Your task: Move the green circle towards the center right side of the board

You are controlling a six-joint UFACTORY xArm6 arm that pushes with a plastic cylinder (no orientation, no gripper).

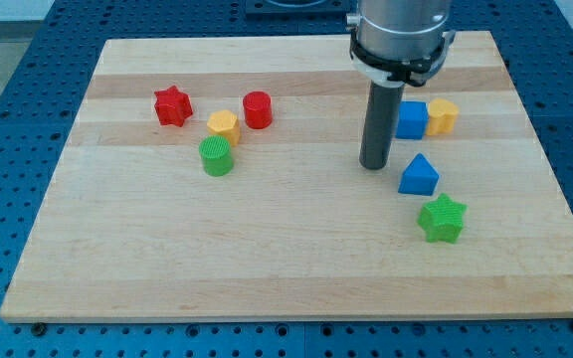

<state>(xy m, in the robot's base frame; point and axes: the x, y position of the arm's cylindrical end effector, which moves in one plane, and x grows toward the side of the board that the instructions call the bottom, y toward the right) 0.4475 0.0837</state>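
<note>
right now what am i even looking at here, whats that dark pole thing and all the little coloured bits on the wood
There is one picture, from a single camera looking down at a slant on a wooden board. The dark pole is the end of a robot arm. It has no hand and holds nothing; it only pushes things with my tip, which rests on the board.

The coloured bits are small blocks. At the view's left sit a red star, a red cylinder, a yellow hexagon and the green circle. At the view's right are a blue cube, a yellow block, a blue triangle and a green star.

My tip stands just left of the blue blocks, well away from the green circle.
</note>
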